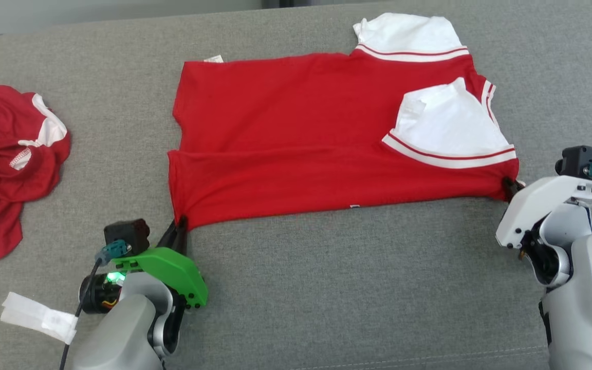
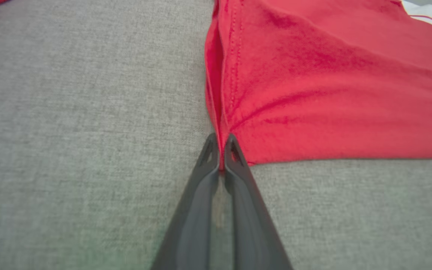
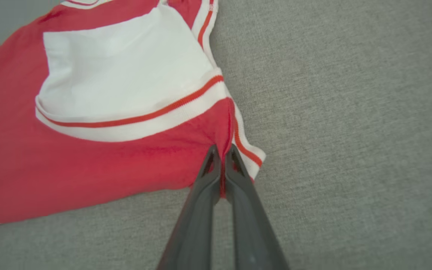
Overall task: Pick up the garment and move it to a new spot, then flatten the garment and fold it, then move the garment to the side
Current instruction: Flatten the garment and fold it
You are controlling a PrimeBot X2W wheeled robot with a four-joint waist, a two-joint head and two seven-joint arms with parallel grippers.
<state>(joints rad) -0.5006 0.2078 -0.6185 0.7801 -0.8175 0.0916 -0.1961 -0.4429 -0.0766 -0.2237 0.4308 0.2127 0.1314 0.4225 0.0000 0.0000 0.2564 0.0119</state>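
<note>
The left jaws pinch the near left corner of the red shirt (image 1: 296, 149). It lies flat on the grey surface (image 1: 352, 288), long axis left to right, its body beyond both grips. The right jaws pinch its near right corner.

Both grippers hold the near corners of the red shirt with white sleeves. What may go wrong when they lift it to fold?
1. The left gripper and the right gripper pinch only thin corner tips of the red shirt with white sleeves; one may slip out, so the fold skews.
2. The folded-in white sleeve may fall open when lifted.
</note>
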